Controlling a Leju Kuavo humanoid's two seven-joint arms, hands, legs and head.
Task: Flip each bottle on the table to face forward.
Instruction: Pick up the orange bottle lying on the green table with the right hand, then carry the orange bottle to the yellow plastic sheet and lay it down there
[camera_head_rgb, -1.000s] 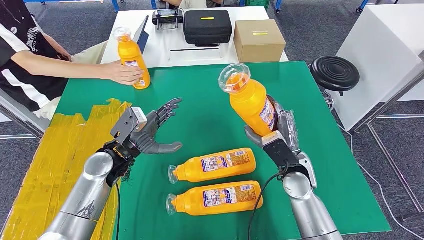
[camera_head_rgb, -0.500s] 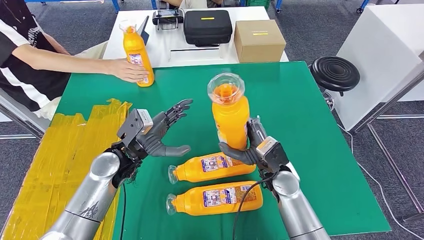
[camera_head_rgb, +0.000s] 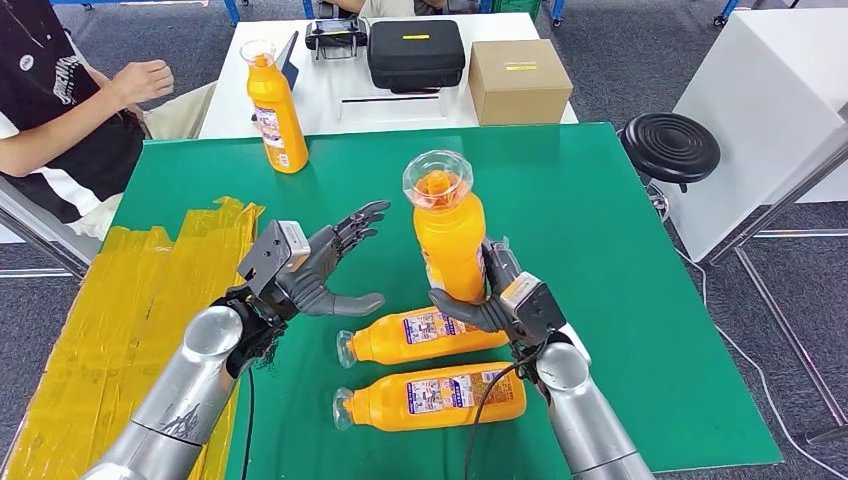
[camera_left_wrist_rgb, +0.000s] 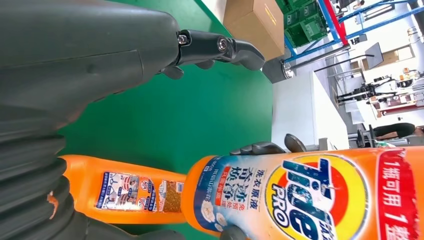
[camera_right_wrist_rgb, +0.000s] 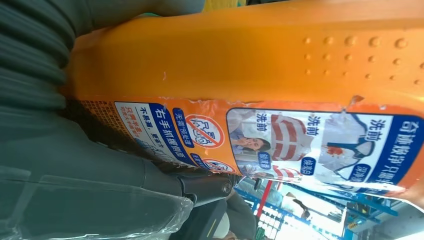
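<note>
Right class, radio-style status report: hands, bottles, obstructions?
Right hand grips upright bottle above table. Left hand open, empty. Two bottles lying flat. Path unobstructed.

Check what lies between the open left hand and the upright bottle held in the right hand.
Nothing: in the head view only bare green tabletop separates the left hand from the held bottle.

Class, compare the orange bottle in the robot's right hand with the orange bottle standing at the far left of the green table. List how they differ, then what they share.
1. The held bottle is gripped by the right hand; the far bottle stands free, untouched.
2. The held bottle is above the middle of the green table; the far bottle stands at its far left edge.

Shared: both are upright and orange, with clear caps.
</note>
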